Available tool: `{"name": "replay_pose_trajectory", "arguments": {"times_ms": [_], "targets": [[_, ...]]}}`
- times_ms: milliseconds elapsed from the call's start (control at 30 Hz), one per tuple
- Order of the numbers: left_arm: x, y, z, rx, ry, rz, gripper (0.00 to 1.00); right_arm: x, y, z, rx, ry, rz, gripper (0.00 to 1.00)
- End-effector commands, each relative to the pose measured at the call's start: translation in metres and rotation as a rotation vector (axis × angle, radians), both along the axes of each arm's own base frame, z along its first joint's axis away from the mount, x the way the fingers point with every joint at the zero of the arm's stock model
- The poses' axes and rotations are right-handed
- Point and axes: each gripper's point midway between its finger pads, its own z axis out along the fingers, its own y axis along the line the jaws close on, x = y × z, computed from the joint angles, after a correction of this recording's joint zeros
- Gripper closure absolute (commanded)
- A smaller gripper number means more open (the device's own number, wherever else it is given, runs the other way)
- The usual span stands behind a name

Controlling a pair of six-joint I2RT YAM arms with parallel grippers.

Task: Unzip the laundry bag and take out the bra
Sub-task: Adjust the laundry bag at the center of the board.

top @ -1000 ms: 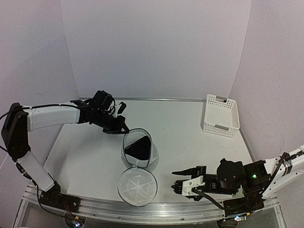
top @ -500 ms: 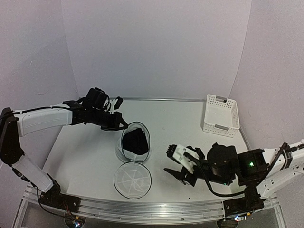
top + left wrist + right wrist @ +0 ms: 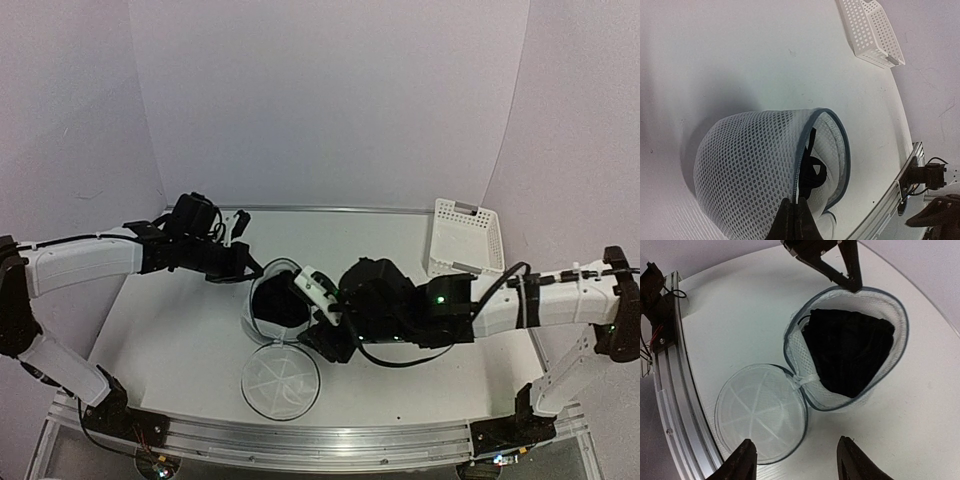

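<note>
Lying tipped on the table (image 3: 170, 330), the laundry bag (image 3: 262, 318) is unzipped, and its open mouth faces up and toward the right gripper (image 3: 319, 317). The dark rim is drawn into an oval. Its long axis runs from the far edge, where the left gripper (image 3: 256, 272) has it, down to the near edge, where a short white strip joins it to the lid (image 3: 281, 376). The lid lies flat on the table just in front of the bag, spoke seams up.

In the left wrist view the left gripper's (image 3: 792, 221) fingertips meet at the bottom of the picture, clamped on the mesh at the rim. The bag's (image 3: 747, 170) rounded mesh wall bulges away from them.

The bra (image 3: 850, 350) sits inside the bag (image 3: 797, 346) as a dark bunched mass, filling most of the mouth. One thin strap curls at the rim in the left wrist view (image 3: 811, 170).

The right gripper (image 3: 797, 459) has its jaws wide apart and holds nothing. In its own view its two black fingertips (image 3: 744, 460) frame the bottom edge, the bag's mouth and the lid (image 3: 760, 415) lie beyond them, apart from both tips, and the left gripper (image 3: 852, 284) pinches the opposite rim.

A white slotted basket (image 3: 465, 240) stands at the table's far right corner, well apart from the bag.
</note>
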Motion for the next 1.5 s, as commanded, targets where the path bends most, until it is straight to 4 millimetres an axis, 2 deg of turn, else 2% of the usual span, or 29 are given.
{"name": "replay_pose_trajectory", "arguments": {"times_ms": [0, 133, 233, 367, 500, 600, 700, 1033, 1367, 1467], "targets": [[0.002, 0.000, 0.030, -0.080, -0.069, 0.024, 1.00, 0.005, 0.035, 0.013, 0.088, 0.151, 0.018, 0.48], [-0.002, 0.000, 0.032, -0.103, -0.057, 0.026, 1.00, 0.029, 0.050, -0.007, 0.089, 0.240, -0.046, 0.56], [-0.005, 0.000, 0.034, -0.121, -0.053, 0.029, 1.00, 0.044, 0.061, -0.017, 0.101, 0.297, -0.090, 0.57], [-0.008, -0.002, 0.034, -0.145, -0.030, 0.034, 1.00, 0.063, 0.071, -0.042, 0.086, 0.352, -0.151, 0.59], [-0.014, -0.004, 0.034, -0.163, -0.011, 0.029, 1.00, 0.088, 0.065, -0.067, 0.075, 0.385, -0.240, 0.56], [-0.019, -0.009, 0.038, -0.182, -0.002, 0.011, 1.00, 0.103, 0.053, -0.082, 0.055, 0.385, -0.301, 0.55], [-0.022, -0.015, 0.041, -0.198, 0.005, -0.011, 1.00, 0.114, 0.039, -0.090, 0.031, 0.348, -0.353, 0.50], [-0.032, -0.045, 0.046, -0.253, 0.034, -0.094, 1.00, 0.123, 0.003, -0.086, -0.006, 0.262, -0.420, 0.43], [-0.040, -0.068, 0.053, -0.320, 0.053, -0.152, 1.00, 0.115, -0.036, -0.066, 0.028, 0.257, -0.418, 0.39], [-0.043, -0.071, 0.051, -0.328, 0.065, -0.157, 1.00, 0.106, -0.043, -0.059, 0.033, 0.254, -0.374, 0.37]]}}
